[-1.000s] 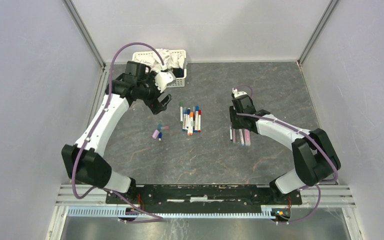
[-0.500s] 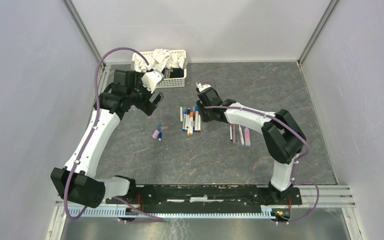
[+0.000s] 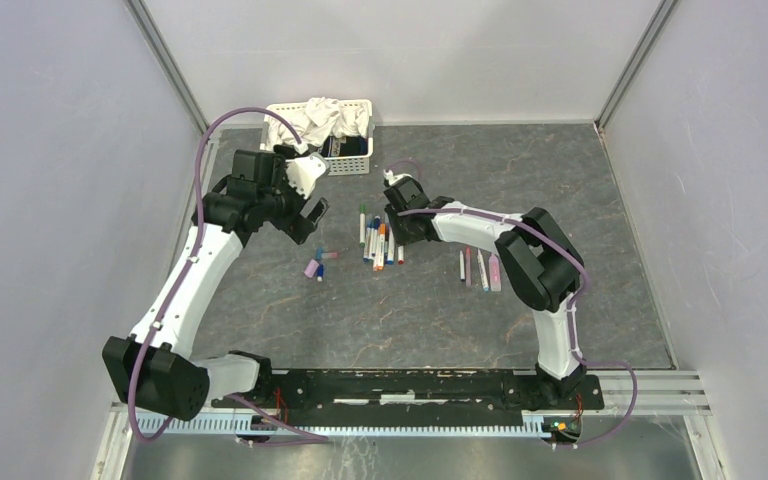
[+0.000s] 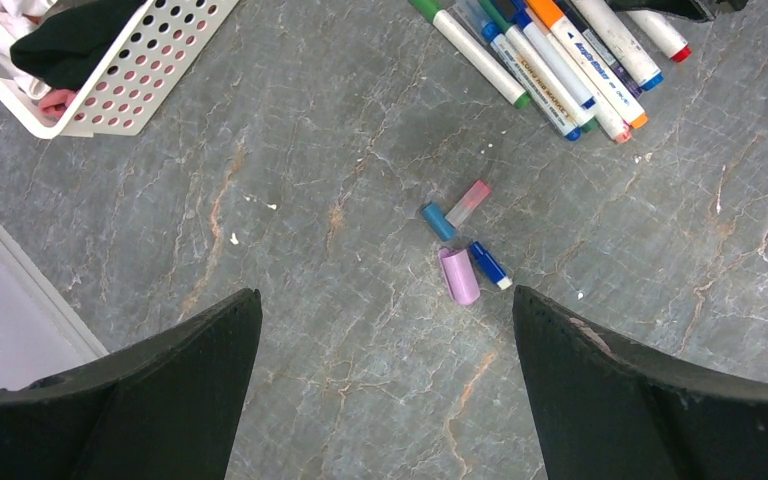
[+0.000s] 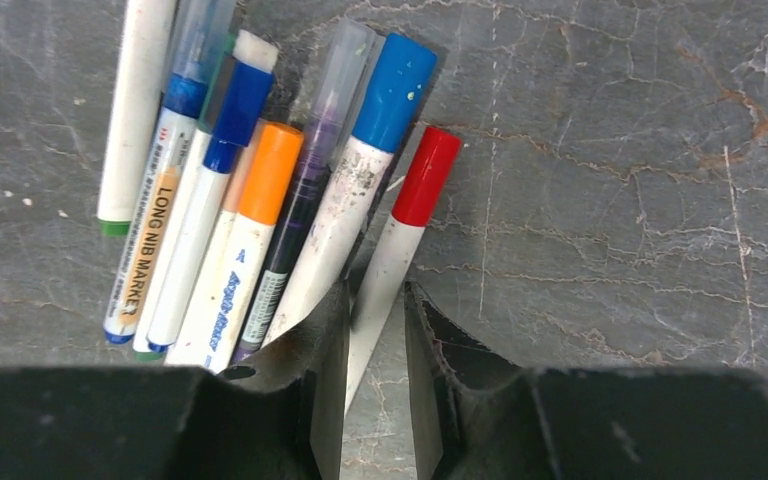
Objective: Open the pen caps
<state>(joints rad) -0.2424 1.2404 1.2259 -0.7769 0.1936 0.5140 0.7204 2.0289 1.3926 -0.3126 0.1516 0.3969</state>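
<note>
Right wrist cam: the red cap (image 5: 425, 175) is on its pen (image 5: 385, 270), rightmost in the bunch of pens (image 5: 260, 200) lying side by side mid table (image 3: 580, 170). Right gripper (image 5: 375, 300) straddles that white barrel with its jaws narrow; can't tell if they actually pinch it. Left gripper (image 4: 385, 300) hangs wide open over a few loose caps (image 4: 458, 275) just left of the bunch, with the white basket (image 4: 120, 100) farther back.

Table: dark grey stone-look table top (image 3: 580, 200), rust-brown and pale veins.
Basket: white perforated plastic basket (image 4: 130, 90), table's far edge.
Red pen: white-barrelled plastic marker pen with a red cap (image 5: 385, 270).
Neighbouring caps: bright blue plastic cap (image 5: 393, 90), orange plastic cap (image 5: 270, 170).
Loose caps: lilac plastic cap (image 4: 458, 275), light blue plastic cap (image 4: 438, 221), translucent pink plastic cap (image 4: 469, 201), dark blue plastic cap (image 4: 488, 265) tipped white.
</note>
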